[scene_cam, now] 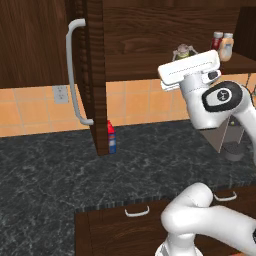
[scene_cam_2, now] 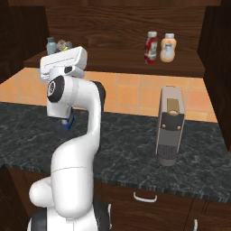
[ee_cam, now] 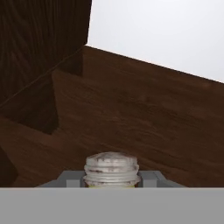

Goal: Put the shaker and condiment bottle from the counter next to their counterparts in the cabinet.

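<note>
One shaker (ee_cam: 111, 169) clamped in gripper (ee_cam: 111, 178); two bottles (scene_cam_2: 159, 47) on cabinet (scene_cam_2: 126, 63) shelf.

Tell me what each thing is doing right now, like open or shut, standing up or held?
Cabinet: door swung open.
Shaker: upright, held between the end effector's fingers at shelf height.
End effector: shut on the shaker.
Red condiment bottle: standing upright on the cabinet shelf.
Beige bottle: standing upright right beside the red one.
Blue bottle with red top: upright on the counter.
Drawers: shut.
</note>
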Controlling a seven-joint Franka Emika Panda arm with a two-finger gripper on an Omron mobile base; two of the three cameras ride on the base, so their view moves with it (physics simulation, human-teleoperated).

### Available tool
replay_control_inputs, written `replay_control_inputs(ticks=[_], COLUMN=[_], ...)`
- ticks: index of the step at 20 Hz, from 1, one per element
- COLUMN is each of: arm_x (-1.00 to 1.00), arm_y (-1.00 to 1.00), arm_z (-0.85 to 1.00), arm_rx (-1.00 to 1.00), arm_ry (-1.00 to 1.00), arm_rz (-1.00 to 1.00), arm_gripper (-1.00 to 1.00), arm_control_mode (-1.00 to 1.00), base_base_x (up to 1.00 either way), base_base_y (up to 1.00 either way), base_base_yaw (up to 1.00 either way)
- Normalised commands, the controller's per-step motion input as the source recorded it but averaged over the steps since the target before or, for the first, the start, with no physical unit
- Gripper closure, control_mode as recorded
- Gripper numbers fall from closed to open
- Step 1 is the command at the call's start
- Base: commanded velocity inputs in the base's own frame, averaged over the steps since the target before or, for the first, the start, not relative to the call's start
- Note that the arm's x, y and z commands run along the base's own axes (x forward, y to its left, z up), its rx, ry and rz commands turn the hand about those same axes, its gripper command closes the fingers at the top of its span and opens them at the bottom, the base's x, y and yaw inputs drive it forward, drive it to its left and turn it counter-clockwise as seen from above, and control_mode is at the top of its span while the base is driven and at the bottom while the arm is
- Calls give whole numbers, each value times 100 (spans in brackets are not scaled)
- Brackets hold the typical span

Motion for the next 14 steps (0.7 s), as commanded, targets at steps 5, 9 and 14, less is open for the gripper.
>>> replay_control_inputs(ticks=[5, 9, 14], arm_x=[20, 55, 33], arm_y=[11, 8, 19], arm_z=[3, 22, -5], arm_rx=[0, 1, 0], arm_ry=[3, 27, 21], arm_rz=[14, 22, 24], arm_gripper=[100, 100, 100], arm_control_mode=[-100, -100, -100], base_base_x=[0, 0, 0], base_base_y=[0, 0, 0], base_base_yaw=[0, 0, 0])
